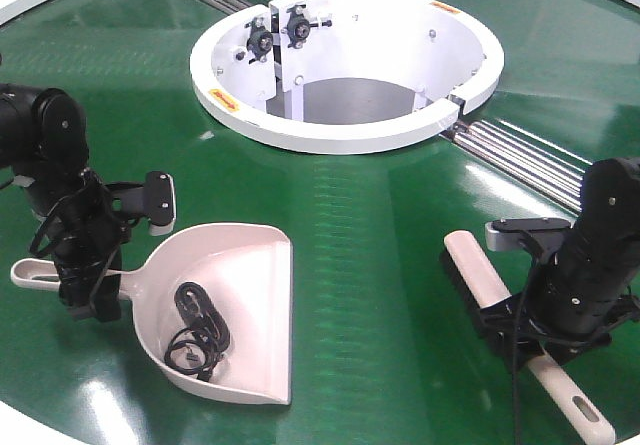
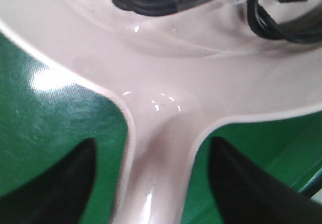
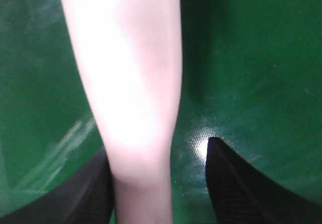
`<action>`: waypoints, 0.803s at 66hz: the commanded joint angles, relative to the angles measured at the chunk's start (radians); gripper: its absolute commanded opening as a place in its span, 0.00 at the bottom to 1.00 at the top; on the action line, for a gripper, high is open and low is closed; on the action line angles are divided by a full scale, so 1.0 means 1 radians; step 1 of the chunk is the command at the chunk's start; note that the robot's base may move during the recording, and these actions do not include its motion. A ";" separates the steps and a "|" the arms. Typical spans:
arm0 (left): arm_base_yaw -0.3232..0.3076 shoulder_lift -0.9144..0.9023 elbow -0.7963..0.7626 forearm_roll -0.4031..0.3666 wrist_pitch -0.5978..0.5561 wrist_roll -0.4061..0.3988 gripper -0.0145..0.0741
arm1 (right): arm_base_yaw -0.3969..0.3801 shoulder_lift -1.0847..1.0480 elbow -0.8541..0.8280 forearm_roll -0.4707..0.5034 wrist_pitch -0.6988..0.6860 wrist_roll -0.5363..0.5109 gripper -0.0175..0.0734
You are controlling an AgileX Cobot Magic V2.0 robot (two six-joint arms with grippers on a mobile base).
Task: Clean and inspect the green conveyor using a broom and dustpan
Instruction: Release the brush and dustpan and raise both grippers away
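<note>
At the left, the left gripper (image 1: 92, 300) straddles the handle of the dustpan (image 1: 245, 285). Its fingers (image 2: 60, 183) are spread, green shows beside the handle, and nothing is clamped. The dustpan lies on the green conveyor (image 1: 370, 265), nearer than the white hub (image 1: 340, 135), with a black cabled part (image 1: 197, 333) inside. At the right, the right gripper (image 1: 535, 330) sits parted around the handle of the broom (image 1: 485, 275), one finger touching it and the other apart.

Conveyor (image 1: 380, 265) between dustpan (image 1: 245, 260), broom (image 1: 482, 277) seems open.
</note>
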 commanded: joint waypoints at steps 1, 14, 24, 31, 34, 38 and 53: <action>-0.008 -0.068 -0.026 -0.019 -0.003 -0.029 0.82 | -0.006 -0.064 -0.023 -0.007 0.005 -0.010 0.61; -0.008 -0.138 -0.026 -0.052 0.010 -0.029 0.84 | -0.006 -0.157 -0.023 -0.007 0.006 -0.010 0.61; -0.008 -0.219 -0.026 -0.124 0.023 -0.029 0.81 | -0.006 -0.243 -0.023 -0.018 -0.003 -0.010 0.61; -0.008 -0.292 -0.026 -0.161 0.037 -0.030 0.80 | -0.006 -0.309 -0.023 -0.020 -0.021 -0.010 0.61; -0.008 -0.321 -0.026 -0.169 0.039 -0.038 0.79 | -0.006 -0.351 -0.023 -0.020 -0.038 -0.010 0.61; -0.008 -0.368 -0.026 -0.180 0.037 -0.062 0.78 | -0.006 -0.407 -0.023 -0.018 -0.070 -0.010 0.61; -0.008 -0.538 -0.026 -0.299 -0.031 -0.147 0.72 | -0.006 -0.641 -0.023 -0.023 -0.192 -0.013 0.61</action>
